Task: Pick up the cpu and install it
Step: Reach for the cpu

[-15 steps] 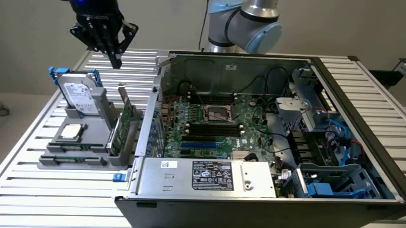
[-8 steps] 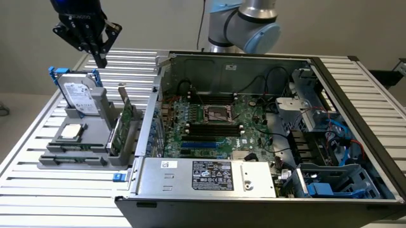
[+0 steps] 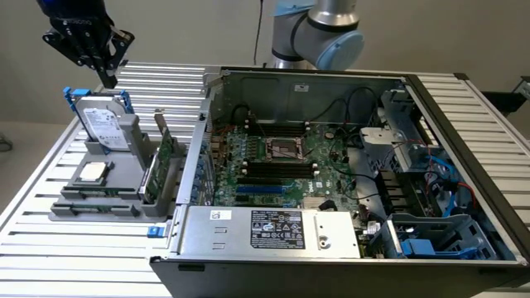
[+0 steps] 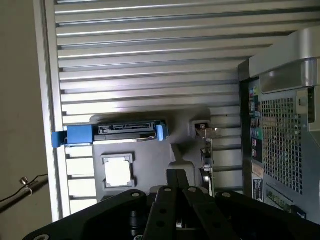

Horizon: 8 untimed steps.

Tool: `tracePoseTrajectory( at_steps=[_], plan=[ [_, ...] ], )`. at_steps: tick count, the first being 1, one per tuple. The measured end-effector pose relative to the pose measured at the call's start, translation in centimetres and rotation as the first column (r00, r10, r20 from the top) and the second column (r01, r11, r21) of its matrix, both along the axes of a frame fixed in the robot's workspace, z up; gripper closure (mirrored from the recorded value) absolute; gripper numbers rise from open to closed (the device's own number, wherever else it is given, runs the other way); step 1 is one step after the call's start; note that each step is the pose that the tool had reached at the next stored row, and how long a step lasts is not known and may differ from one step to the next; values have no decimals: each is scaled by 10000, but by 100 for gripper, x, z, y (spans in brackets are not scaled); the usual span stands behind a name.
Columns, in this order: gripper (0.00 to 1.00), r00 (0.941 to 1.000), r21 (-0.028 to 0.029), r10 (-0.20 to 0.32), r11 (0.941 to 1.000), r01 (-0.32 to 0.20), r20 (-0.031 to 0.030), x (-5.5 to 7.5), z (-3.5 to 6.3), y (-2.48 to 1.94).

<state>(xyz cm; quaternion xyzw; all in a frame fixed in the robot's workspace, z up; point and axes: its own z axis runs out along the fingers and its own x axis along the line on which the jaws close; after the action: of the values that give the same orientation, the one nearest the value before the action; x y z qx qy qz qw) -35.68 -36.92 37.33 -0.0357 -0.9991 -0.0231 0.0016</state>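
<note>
A slatted metal table point(image 3: 33, 261) stands before a plain beige wall point(image 3: 182, 31), and all I work with sits on it. I count one cpu point(image 3: 94, 172), a flat silvery square lying face up in a recess of a grey holder point(image 3: 116, 211) at the exterior view's left, well apart from the claw. Behind it in the same holder stands one hard drive point(image 3: 103, 124), upright in a blue frame. Beside that, green cards point(image 3: 164, 152) stand on edge, and I cannot count them for certain.

At the exterior view's right lies one open computer case point(image 3: 463, 124). It has one square metal socket point(image 3: 284, 149) in the middle of its board and one labelled power supply point(image 3: 265, 230) at the near side. The picture's edge cuts off the case's near corner.

My one claw point(image 3: 110, 79) hangs in the air just above the hard drive's top, clear of it. Its two fingers are pressed together with nothing between them. The arm's grey and blue joint point(image 3: 327, 34) rises behind the case.

From the wrist I look down on the cpu and the hard drive's top edge. That view also gives me the case's perforated grille point(image 4: 285, 130), where the exterior view gives me its inside. A thin wire point(image 4: 27, 185) past the table's edge is hard to make out.
</note>
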Motion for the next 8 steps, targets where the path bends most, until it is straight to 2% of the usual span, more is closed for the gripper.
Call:
tracePoseTrajectory(
  at_steps=[3, 8],
  plan=[
    [89, 9999, 0, 1, 10000, -1, -111, -139, -14, 1],
    [89, 9998, 0, -1, 10000, 1, -214, -365, -51, 1]
  ],
)
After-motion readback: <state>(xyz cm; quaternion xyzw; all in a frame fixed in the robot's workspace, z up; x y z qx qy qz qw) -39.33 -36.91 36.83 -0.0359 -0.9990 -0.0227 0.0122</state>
